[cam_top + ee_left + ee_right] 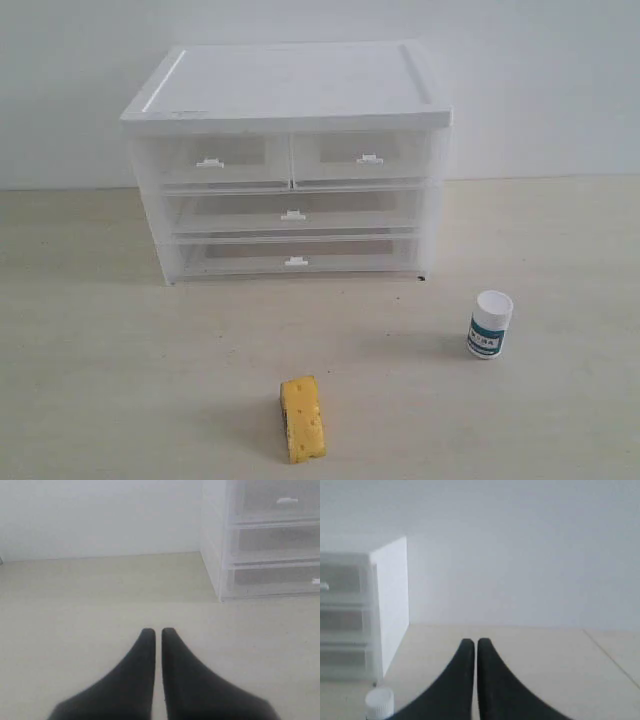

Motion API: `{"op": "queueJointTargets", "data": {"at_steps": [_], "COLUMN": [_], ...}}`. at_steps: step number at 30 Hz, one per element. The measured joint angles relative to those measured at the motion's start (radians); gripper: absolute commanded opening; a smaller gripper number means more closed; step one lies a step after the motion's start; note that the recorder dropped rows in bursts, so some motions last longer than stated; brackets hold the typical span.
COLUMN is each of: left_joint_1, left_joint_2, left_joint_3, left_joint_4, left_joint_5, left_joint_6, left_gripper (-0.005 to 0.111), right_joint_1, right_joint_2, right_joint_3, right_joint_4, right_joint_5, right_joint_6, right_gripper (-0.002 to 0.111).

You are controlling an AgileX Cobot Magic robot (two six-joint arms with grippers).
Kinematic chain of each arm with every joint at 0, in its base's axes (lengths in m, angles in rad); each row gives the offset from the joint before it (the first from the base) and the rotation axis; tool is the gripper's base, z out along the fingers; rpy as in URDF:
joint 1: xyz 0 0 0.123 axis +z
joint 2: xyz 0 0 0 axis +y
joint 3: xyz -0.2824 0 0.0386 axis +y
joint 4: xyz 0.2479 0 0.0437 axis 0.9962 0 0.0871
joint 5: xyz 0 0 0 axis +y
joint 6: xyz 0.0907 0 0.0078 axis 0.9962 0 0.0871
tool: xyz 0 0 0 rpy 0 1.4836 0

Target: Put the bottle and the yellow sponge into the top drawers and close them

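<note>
With the top drawers shut near the table's back edge, bottle upright front-right and sponge at the front edge, left gripper and right gripper hang empty, tips pressed together, apparently because nothing is begun yet.

Frontal exterior; wrist views beside cabinet

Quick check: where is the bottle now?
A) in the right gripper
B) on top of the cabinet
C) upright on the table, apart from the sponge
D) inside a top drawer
C: the bottle stands upright on the table, well apart from the yellow sponge.
</note>
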Motion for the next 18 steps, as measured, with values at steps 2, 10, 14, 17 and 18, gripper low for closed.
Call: {"op": "queueJointTargets", "data": {"at_steps": [2,10,14,17,18], "left_joint_1": [0.000,0.000,0.000,0.000,0.000], "left_joint_2": [0.000,0.000,0.000,0.000,0.000], "left_joint_3": [0.000,0.000,0.000,0.000,0.000], "left_joint_4": [0.000,0.000,0.000,0.000,0.000], "left_joint_5": [0.000,0.000,0.000,0.000,0.000], "left_joint_6": [0.000,0.000,0.000,0.000,0.000], "left_gripper": [0.004,0.004,0.004,0.004,0.004], "right_joint_1": [0.000,0.000,0.000,0.000,0.000], "right_joint_2": [0.000,0.022,0.150,0.287,0.336], "right_joint_3": [0.000,-0.024,-0.099,-0.167,-0.190], "right_joint_4": [0.014,0.034,0.034,0.022,0.008], "right_joint_5": [-0.075,-0.253,-0.284,-0.333,-0.347], "right_joint_6": [0.035,0.169,0.169,0.169,0.169], "right_gripper": [0.000,0.000,0.000,0.000,0.000]}}
